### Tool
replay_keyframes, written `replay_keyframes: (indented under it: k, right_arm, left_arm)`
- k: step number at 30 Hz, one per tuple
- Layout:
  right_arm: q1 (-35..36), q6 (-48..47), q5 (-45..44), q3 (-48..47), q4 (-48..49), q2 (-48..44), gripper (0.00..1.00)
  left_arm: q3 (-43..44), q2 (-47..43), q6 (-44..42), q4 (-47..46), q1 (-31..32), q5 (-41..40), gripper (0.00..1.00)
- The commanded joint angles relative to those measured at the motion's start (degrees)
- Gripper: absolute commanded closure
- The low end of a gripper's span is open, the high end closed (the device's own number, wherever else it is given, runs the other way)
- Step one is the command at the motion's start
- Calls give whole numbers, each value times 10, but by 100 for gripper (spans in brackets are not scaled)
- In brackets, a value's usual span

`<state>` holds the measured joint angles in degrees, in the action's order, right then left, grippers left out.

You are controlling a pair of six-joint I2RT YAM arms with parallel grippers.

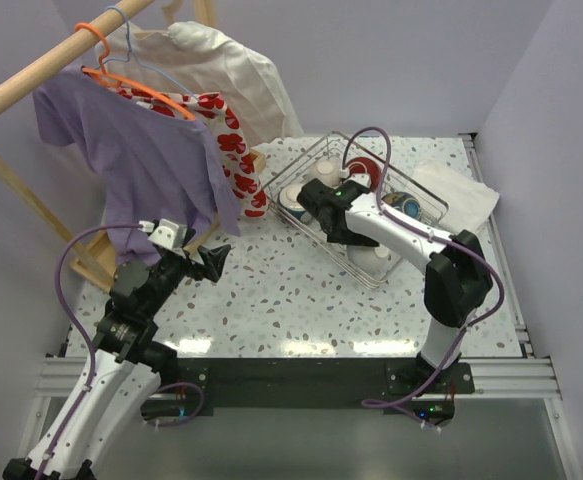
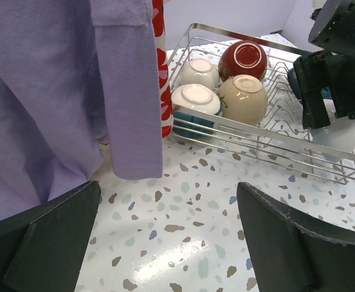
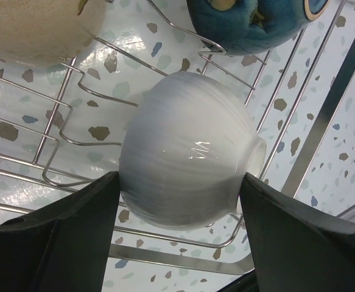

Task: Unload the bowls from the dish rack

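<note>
The silver wire dish rack (image 1: 423, 190) stands at the back right of the speckled table. My right gripper (image 3: 178, 182) reaches into its near end and is shut on a white ribbed bowl (image 3: 183, 158), one finger on each side. A dark blue patterned bowl (image 3: 250, 21) and a beige bowl (image 3: 37, 27) lie just beyond it. The left wrist view shows the rack (image 2: 268, 146) with cream (image 2: 196, 72), dark red (image 2: 243, 56), beige (image 2: 243, 98) and teal-banded (image 2: 192, 108) bowls, upside down. My left gripper (image 2: 168, 194) is open and empty over bare table, left of the rack.
A wooden clothes rail (image 1: 41, 65) at the back left carries a purple shirt (image 1: 131, 150), a red-flowered garment (image 1: 233, 140) and a cream cloth, which hang down close to the rack's left end. A white towel (image 1: 466, 190) lies right of the rack.
</note>
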<state>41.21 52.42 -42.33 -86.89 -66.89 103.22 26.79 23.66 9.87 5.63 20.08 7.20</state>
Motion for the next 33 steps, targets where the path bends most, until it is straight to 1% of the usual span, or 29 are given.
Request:
replay_keyframes:
  k: [1,3,7,8,11,14,16,18,22,26,28,31,33]
  right_arm:
    - [-3,2,-17,10,-16,-48,41]
    - [-2,0,-12,18,-12,-57,43]
    - [-3,-8,-1,29,-3,-92,51]
    - [-3,-12,0,30,1,-98,56]
    - [-3,-24,6,37,16,-124,64]
    - [-3,-36,12,41,33,-146,67]
    - [-6,-45,18,46,48,-157,71]
    - [-10,-55,35,57,66,-174,80]
    - [-24,-86,73,81,129,-206,83]
    - [-25,-117,102,84,165,-222,84]
    - [-25,-132,129,82,188,-236,85]
    - [-25,-147,152,80,208,-256,85]
    - [-25,-153,159,75,215,-265,85]
  left_arm:
    - [19,-1,-8,-6,5,-3,0]
    - [19,-1,-8,-6,5,-3,0]
    - [17,1,-7,-6,5,-2,0]
    - [17,2,-7,-8,5,-1,0]
    - [18,5,-6,-10,5,4,0]
    - [20,17,1,-11,5,9,0]
    - [24,33,8,-9,5,14,0]
    - [32,52,19,-6,5,19,0]
    - [49,91,44,-10,5,48,0]
    - [72,148,74,-25,5,94,0]
    - [75,180,99,-42,7,126,0]
    - [85,217,139,-97,16,155,0]
    - [89,241,169,-112,24,156,0]
